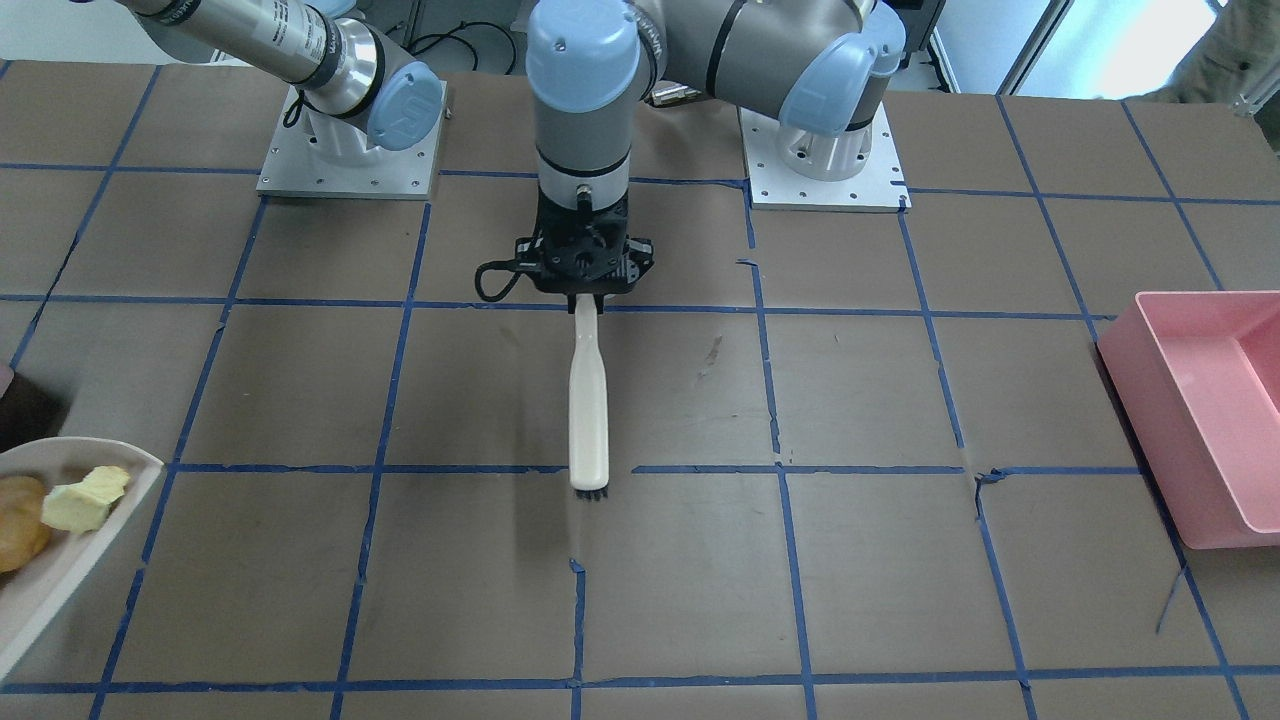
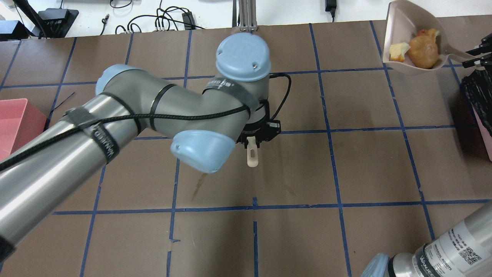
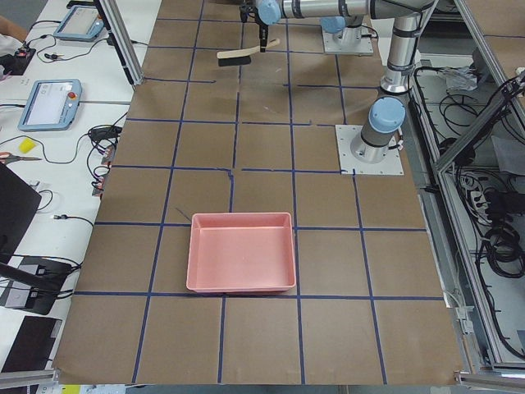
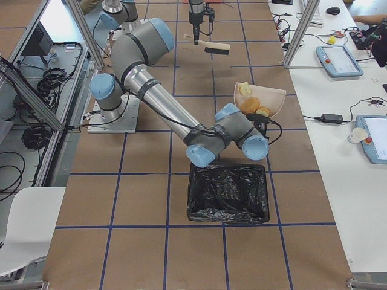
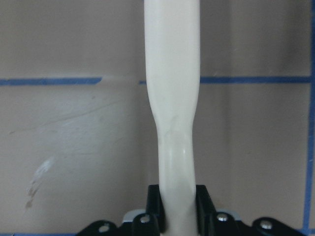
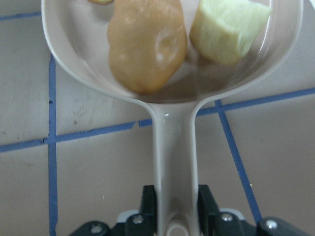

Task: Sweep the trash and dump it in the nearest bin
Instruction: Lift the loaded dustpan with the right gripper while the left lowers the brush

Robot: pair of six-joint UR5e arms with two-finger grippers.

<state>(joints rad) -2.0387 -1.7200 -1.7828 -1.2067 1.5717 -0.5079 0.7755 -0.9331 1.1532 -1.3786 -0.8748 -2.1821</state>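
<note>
My left gripper point(image 1: 587, 298) is shut on the white handle of a brush point(image 1: 588, 400) and holds it over the table's middle, black bristles pointing away from the robot. The left wrist view shows the handle point(image 5: 172, 98) clamped between the fingers point(image 5: 153, 200). My right gripper point(image 6: 174, 209) is shut on the handle of a beige dustpan point(image 6: 172, 157). The pan holds a tan ball point(image 6: 147, 44), a pale green-yellow chunk point(image 6: 226, 27) and the edge of an orange chunk point(image 6: 101, 1). The dustpan point(image 2: 396, 23) is at the table's far right.
A bin lined with a black bag point(image 4: 228, 193) stands just beside the dustpan point(image 4: 275, 96) on the robot's right. A pink bin point(image 3: 242, 250) stands at the table's left end. The brown table point(image 1: 900, 420) is marked with a grid of blue tape.
</note>
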